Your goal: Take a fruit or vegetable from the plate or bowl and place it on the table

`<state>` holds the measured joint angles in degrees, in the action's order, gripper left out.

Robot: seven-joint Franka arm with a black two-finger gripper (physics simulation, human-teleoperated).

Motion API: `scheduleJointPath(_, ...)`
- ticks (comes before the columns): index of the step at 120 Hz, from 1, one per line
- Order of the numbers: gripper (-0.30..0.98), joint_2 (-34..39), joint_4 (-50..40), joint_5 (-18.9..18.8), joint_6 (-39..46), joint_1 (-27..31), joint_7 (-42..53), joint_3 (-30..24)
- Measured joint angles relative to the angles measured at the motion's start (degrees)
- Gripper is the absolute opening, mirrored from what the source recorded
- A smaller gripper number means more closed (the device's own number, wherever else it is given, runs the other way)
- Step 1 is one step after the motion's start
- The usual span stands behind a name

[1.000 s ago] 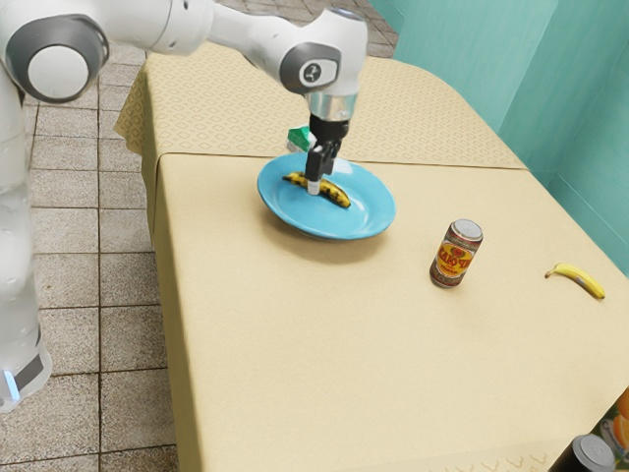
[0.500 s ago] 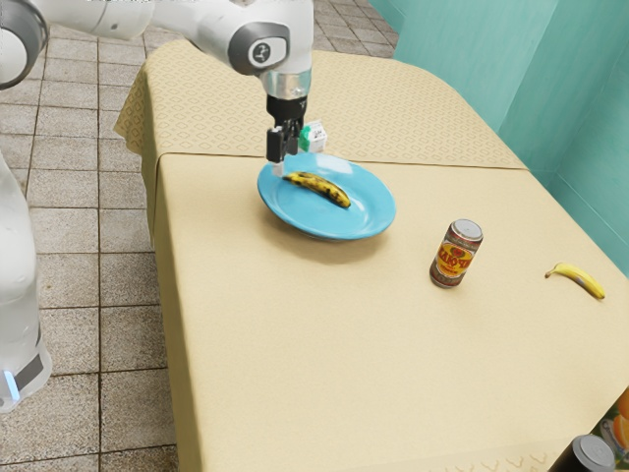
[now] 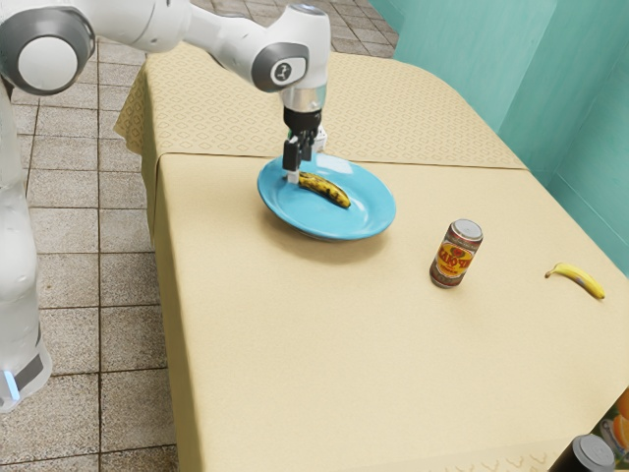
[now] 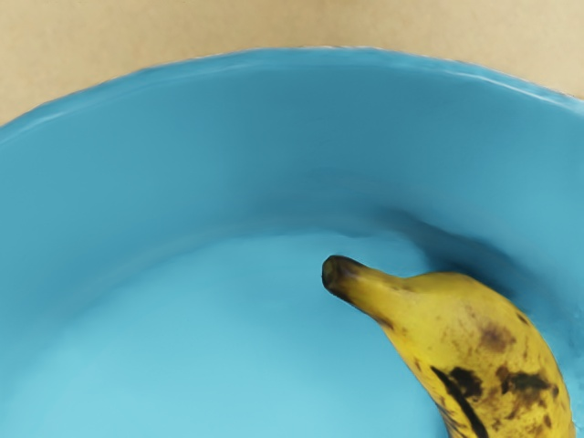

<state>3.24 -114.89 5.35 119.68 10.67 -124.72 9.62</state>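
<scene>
My gripper is over the far-left part of the blue plate in the exterior view, its two fingers apart, beside the stem end of the spotted banana. That banana lies in the plate, its near end uncovered; the gripper hides some of its stem end. In the wrist view the banana lies inside the curved wall of the plate, its dark stem tip near the middle and its body running off the lower right. Nothing is held.
A red and yellow can stands right of the plate in the exterior view, with a second banana farther right. A small carton is behind the gripper. A dark can stands at the lower right corner.
My hand swung toward the exterior view's left, off the middle of the banana, then came back a little and lower toward its stem end. The banana and plate have stayed put.
</scene>
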Motion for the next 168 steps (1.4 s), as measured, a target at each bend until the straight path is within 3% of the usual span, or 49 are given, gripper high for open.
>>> scheduleJointPath(44, 0.69, -5.3, 5.77, -0.08, 0.51, 4.82, 1.28, 0.15)
scheduleJointPath(84, 0.69, -6.03, 5.99, -0.03, 0.61, -0.38, 2.43, 0.14)
scheduleJointPath(168, 0.69, -10.96, 6.52, 0.36, 4.18, 1.57, 5.73, 0.56)
